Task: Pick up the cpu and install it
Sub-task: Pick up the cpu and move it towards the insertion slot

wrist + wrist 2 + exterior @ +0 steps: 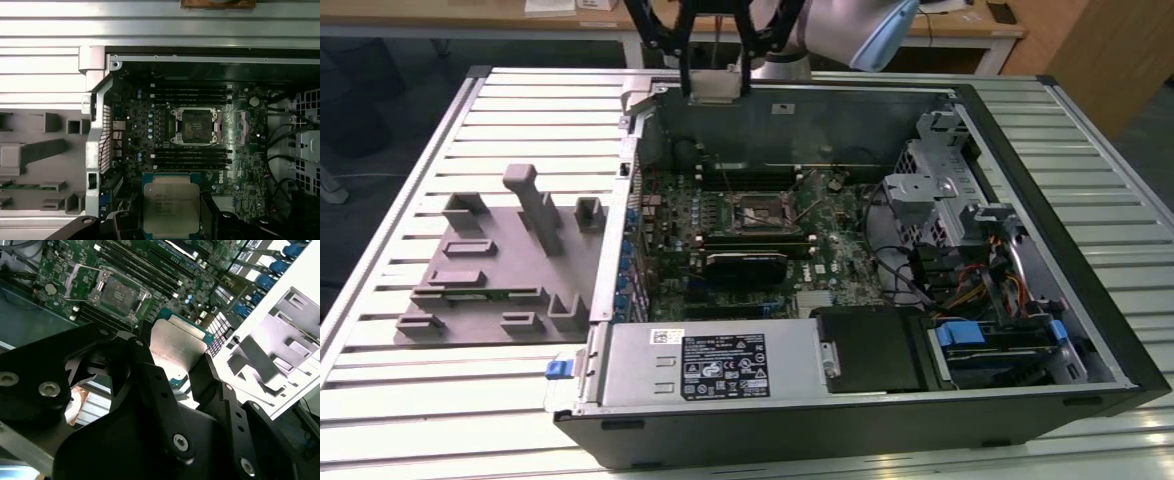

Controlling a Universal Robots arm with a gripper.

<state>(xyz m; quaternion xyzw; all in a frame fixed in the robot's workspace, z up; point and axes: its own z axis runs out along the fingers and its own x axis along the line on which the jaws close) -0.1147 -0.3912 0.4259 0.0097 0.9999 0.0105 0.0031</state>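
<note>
1. So, the claw point(718, 72) is clamped on the cpu point(171, 207), a black finger on each side, shiny top showing in both wrist views.
2. Cpu hangs in the air over the back edge of the open computer case point(854, 125), well apart from the socket point(195, 126) and not in it yet.
3. Grey holder block point(500, 260) sits on the slatted desk point(400, 150), just beside the case on the exterior view's left.

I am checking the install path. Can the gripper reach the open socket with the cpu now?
Probably yes. The gripper holds the cpu over the open case, and the socket lies uncovered with nothing over it.
</note>
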